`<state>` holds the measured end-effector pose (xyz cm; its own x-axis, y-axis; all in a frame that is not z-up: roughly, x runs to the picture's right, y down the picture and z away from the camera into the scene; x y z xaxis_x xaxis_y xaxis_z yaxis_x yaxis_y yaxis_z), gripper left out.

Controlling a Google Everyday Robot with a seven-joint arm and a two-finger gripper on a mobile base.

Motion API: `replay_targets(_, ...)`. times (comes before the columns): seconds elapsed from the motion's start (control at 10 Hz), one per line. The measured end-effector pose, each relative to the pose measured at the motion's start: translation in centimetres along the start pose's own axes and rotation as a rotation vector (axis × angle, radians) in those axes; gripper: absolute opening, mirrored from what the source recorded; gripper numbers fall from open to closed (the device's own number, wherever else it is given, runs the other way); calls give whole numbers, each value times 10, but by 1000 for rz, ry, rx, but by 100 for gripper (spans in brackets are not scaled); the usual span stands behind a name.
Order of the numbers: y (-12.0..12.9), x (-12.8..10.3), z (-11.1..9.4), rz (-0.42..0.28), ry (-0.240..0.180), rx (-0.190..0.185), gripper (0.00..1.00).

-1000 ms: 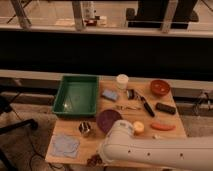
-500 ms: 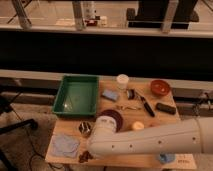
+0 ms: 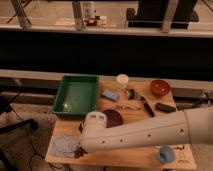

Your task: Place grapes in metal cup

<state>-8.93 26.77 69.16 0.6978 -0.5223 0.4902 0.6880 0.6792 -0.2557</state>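
— Which containers are out, and what's in them?

— A green tray sits far left, showing only its bare floor. A purple bowl lies just right of my arm, and a reddish-brown bowl is far right. I can't tell what either holds.

— How many of each?

— One tray, two bowls and three cups. The white cup is far, the blue cup near right. The metal cup is mostly hidden behind my arm, only a dark sliver showing.

— And your hand?

— My gripper is at the near left corner, beside a blue cloth. It is clenched around the grapes, one dark bunch, outside the metal cup and nearer than it.

— The surroundings?

— A light wooden table, with a dark wall band behind it and railing and glass beyond.
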Motion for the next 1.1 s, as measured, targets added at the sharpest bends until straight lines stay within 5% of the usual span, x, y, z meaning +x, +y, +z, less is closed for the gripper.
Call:
replay_targets(0.9,-24,6,-11,-29,28,37,0)
replay_targets(1.1,-30,9,-12,-18,-11,40,0)
